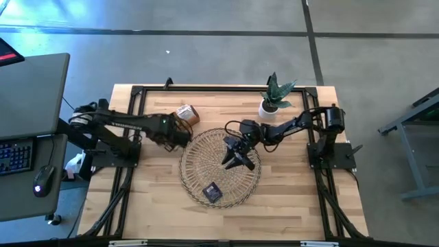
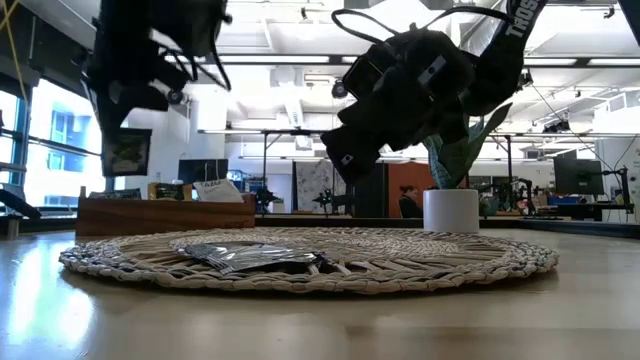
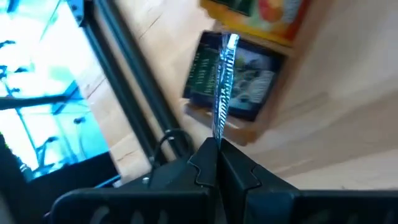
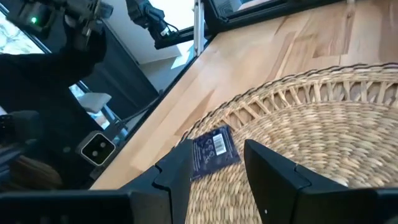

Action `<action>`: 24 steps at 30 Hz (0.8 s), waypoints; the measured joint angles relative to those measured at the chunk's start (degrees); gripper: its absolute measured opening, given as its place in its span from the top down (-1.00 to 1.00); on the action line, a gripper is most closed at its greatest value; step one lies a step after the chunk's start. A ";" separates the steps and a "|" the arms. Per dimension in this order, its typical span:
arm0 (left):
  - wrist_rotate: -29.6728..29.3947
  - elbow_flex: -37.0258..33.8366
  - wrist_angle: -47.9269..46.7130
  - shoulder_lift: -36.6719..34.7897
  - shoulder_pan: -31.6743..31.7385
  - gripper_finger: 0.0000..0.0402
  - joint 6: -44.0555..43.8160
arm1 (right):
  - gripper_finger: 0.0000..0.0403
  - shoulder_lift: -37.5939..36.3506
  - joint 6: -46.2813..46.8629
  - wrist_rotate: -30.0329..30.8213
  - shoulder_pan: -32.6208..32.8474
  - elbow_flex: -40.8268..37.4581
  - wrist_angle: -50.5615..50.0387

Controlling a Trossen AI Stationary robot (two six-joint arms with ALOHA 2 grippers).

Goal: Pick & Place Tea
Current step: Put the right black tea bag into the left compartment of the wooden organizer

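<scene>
A dark sachet point(image 1: 212, 192) lies flat on the woven tray point(image 1: 195, 154), at the tray's lower edge in the high view, lower centre of the frame. Above the tray's middle hangs the right end effector point(image 1: 235, 162), fingers point(image 4: 273, 171) spread apart and empty; its wrist view shows that sachet point(image 4: 211, 150) between them, lower down on the weave. At the tray's upper left, the left end effector point(image 1: 180, 135) is closed on a thin sachet point(image 3: 222, 87) held edge-on over the wooden box point(image 1: 186, 114). A potted plant point(image 1: 273, 99) stands at upper right on the worktop point(image 1: 158, 199).
</scene>
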 joint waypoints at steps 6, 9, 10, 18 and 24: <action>3.82 -3.86 3.61 -1.81 3.39 1.00 9.79 | 0.30 0.00 0.06 -0.02 0.02 0.00 -1.44; 6.10 -6.43 7.06 -2.52 3.59 1.00 14.81 | 0.30 0.00 0.01 -0.04 0.02 0.00 -1.62; 6.67 -7.25 8.76 -2.68 3.54 1.00 16.69 | 0.30 0.00 0.01 -0.01 0.00 0.00 -1.69; 7.70 -13.71 16.53 -8.26 8.51 1.00 21.07 | 0.30 0.00 -1.80 -0.04 0.01 0.00 -2.06; 10.76 -17.28 19.78 -11.96 13.00 1.00 22.08 | 0.30 0.00 -2.51 -0.02 0.02 0.00 -2.00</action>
